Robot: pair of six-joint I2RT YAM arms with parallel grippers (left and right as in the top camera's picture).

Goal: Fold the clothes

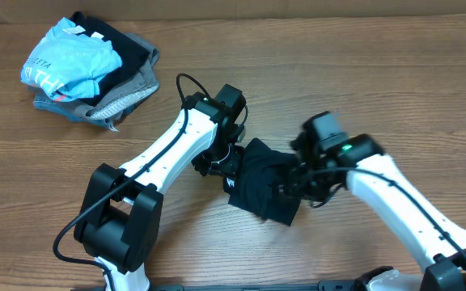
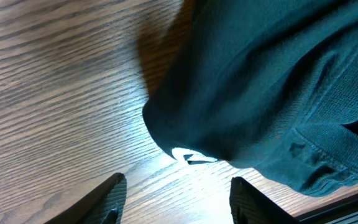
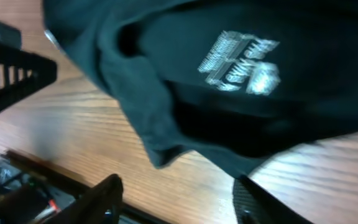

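Now, look at the middle of the table (image 1: pixel 39 178). Dark T-shirt (image 1: pixel 261 187) lying there in a small crumpled heap, not flat and not folded yet. Tucked right between two arms: left gripper (image 2: pixel 179 186) at its left edge, right gripper (image 3: pixel 178 186) at its right edge. Both about as close, so hard to call one nearer.

Seen from above, long way of the heap slanted: far end up by the left arm, near end down by the right arm.

Left gripper: fingers wide apart, nothing between them but bare wood. Cloth just ahead of the tips, with a little white mark (image 2: pixel 191 155) peeking out under the fold. Right gripper: fingers spread too, holding nothing. Cloth just ahead again, with a white print (image 3: pixel 241 62) showing.

Most likely next: reach forward a bit on each side, pinch an edge, then pull outward to spread the heap flat before any fold. Easy to grab two layers at once in such a bunch, so go gently.

Way off in the far left corner: pile of other clothes (image 1: pixel 87 65), light-blue one on top, well apart from all this.
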